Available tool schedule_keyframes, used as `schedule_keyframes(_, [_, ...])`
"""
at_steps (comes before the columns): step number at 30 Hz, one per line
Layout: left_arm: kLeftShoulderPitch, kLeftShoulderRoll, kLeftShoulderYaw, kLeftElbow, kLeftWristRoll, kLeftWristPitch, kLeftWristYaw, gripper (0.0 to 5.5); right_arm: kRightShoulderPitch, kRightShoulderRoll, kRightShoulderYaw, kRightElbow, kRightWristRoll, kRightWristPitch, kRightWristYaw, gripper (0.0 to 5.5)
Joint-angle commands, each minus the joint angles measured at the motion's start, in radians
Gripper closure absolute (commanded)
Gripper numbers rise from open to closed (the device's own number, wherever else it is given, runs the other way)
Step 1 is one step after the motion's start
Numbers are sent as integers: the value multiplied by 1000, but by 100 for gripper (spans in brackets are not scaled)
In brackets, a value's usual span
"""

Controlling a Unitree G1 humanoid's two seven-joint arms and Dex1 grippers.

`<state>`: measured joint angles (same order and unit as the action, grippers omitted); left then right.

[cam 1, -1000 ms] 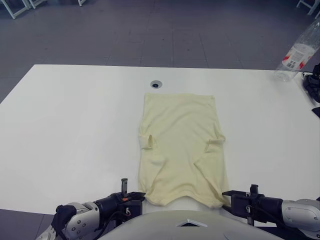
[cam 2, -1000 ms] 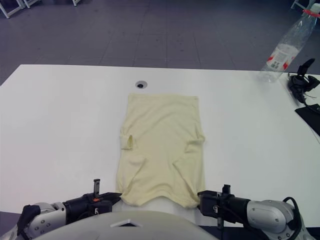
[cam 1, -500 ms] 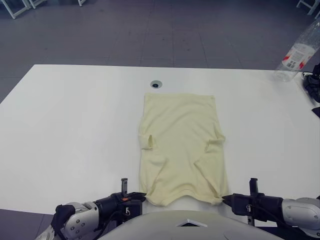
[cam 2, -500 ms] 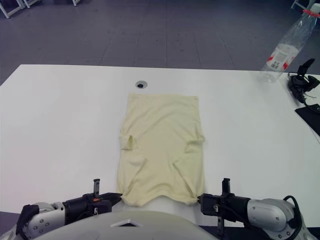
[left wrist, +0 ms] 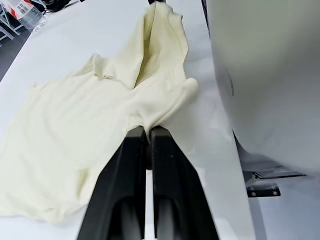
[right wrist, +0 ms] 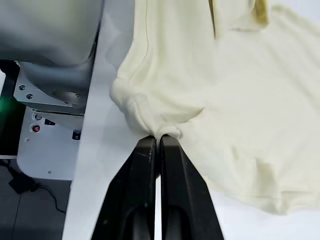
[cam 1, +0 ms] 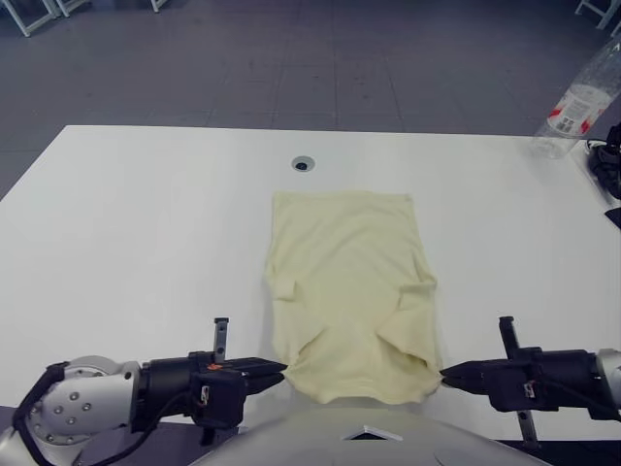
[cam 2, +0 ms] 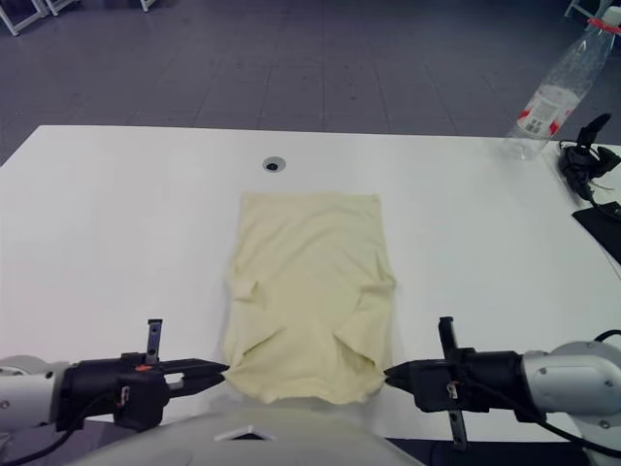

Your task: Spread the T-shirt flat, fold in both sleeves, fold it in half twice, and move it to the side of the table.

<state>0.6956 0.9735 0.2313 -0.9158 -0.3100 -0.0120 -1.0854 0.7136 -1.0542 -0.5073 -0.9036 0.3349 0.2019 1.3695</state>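
Presently the pale yellow cotton T-shirt (cam 1: 349,282) is lying just short of the round metal grommet (cam 1: 303,164); black left gripper (cam 1: 283,366) and black right gripper (cam 1: 443,374) are clamping its farthest-from-grommet corners, probably for halving.

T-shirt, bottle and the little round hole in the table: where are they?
T-shirt (cam 1: 349,282): left eye view, middle of the cloth.
bottle (cam 2: 541,105): right eye view, on its label.
round hole (cam 1: 303,164): left eye view, its centre.

T-shirt (cam 1: 349,282) on table (cam 1: 146,243), left pincer (cam 1: 281,367), right pincer (cam 1: 446,374) at near corners
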Motion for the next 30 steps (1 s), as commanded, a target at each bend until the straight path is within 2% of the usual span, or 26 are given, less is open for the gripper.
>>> schedule_keyframes(1, [47,29,98,21,-68,-1,-102,550,-49,-46,-82,13,92,29,77,549])
schedule_keyframes(8, [92,16,242,38,-131,-25,-221,550,-69,-75,-173,-15,158,97,154,549])
schedule_keyframes(12, [-41,25,230,71,-259,49,-168,550,-172,-122,-157,69,202,159,130,549])
schedule_keyframes(14, [-214,38,154,139,-315,111,-113,550,-266,-176,-77,154,182,186,89,549])
schedule_keyframes(17, [-546,4,-31,333,-237,207,-21,550,-553,-226,159,342,165,211,30,549])
schedule_keyframes(20, [-838,-90,-216,572,-59,256,57,550,-909,-128,410,535,91,271,32,549])
schedule_keyframes(23, [-1032,-190,-348,816,108,222,117,550,-1139,-7,606,758,-70,254,32,549])
schedule_keyframes(26, [-1152,-285,-406,1012,181,215,172,550,-1256,62,712,920,-166,228,31,549])
schedule_keyframes(30, [-1230,-367,-483,1211,264,129,173,550,-1398,170,789,1145,-238,206,22,549])
